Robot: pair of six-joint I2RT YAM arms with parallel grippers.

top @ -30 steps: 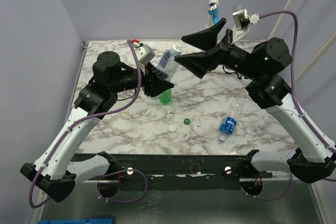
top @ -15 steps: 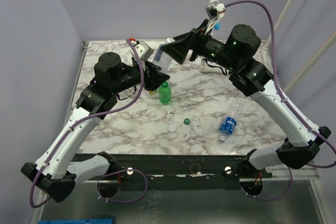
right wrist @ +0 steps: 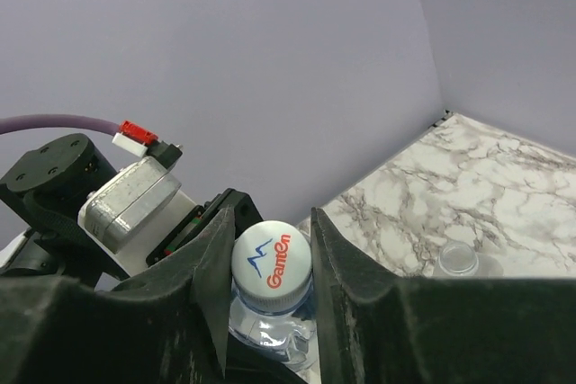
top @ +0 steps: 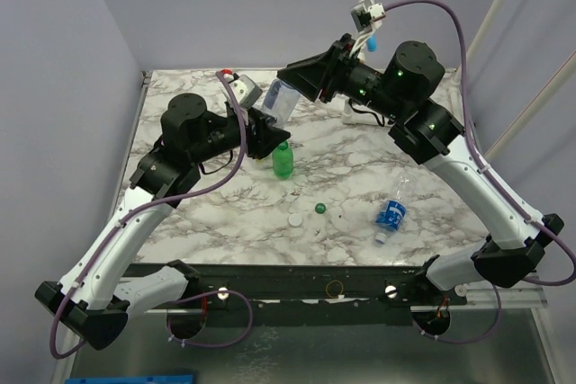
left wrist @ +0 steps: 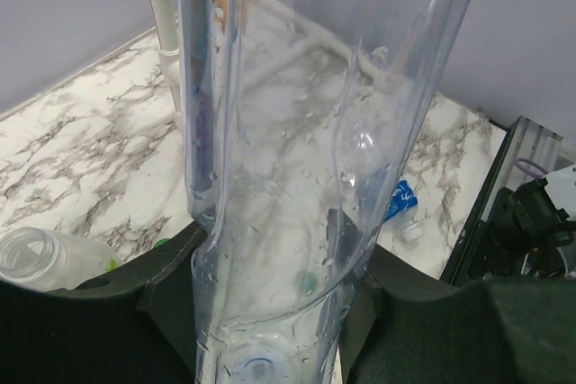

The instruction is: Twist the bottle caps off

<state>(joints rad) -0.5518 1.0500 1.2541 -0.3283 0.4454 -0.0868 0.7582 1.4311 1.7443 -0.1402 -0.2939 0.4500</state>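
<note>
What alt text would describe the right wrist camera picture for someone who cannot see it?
A white bottle cap printed GanTen sits pinched between the two black fingers of the right gripper, atop a clear bottle. Behind are a marble table and a purple wall.

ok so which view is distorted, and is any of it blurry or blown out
Left wrist: the clear bottle fills the middle of the frame and warps the table seen through it, with droplets adding clutter. Right wrist: the cap is sharp and its print is readable, though the near foreground is dark. Top external: even light, soft shadows, no glare.
</note>
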